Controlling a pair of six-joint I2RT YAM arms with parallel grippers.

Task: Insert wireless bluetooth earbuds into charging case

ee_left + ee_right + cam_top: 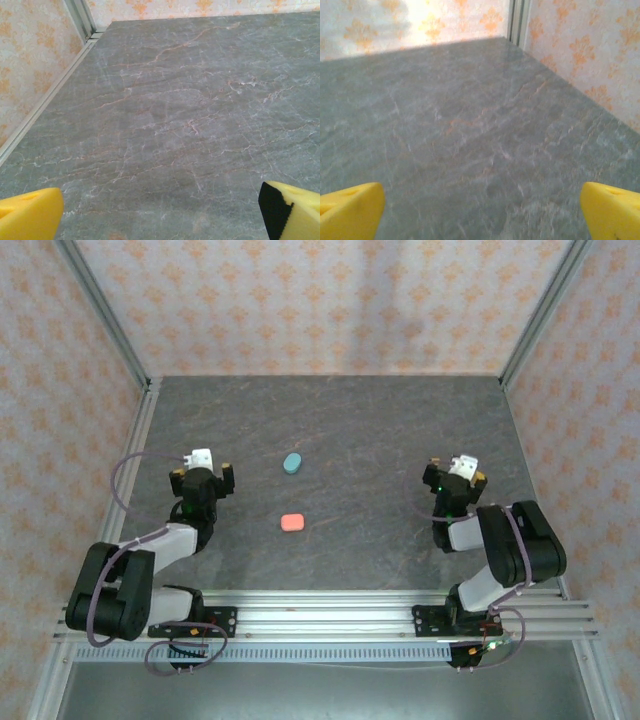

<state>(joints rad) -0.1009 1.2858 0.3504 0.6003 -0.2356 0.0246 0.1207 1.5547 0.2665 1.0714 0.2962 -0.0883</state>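
Note:
Two oval charging cases lie on the grey marbled table: a teal case (292, 462) farther back and a coral-pink case (293, 523) nearer the arms, both lids down. The wireless bluetooth earbuds are out of view. My left gripper (204, 483) sits left of the cases, open, with nothing between its yellow fingertips (30, 215). My right gripper (455, 485) sits well to the right of the cases, also open and empty. In each wrist view, bare table lies between the wide-apart jaws of the left gripper (160, 212) and the right gripper (482, 207).
Patterned walls with metal corner posts (108, 310) enclose the table (370, 430) on three sides. An aluminium rail (330, 615) carrying both arm bases runs along the near edge.

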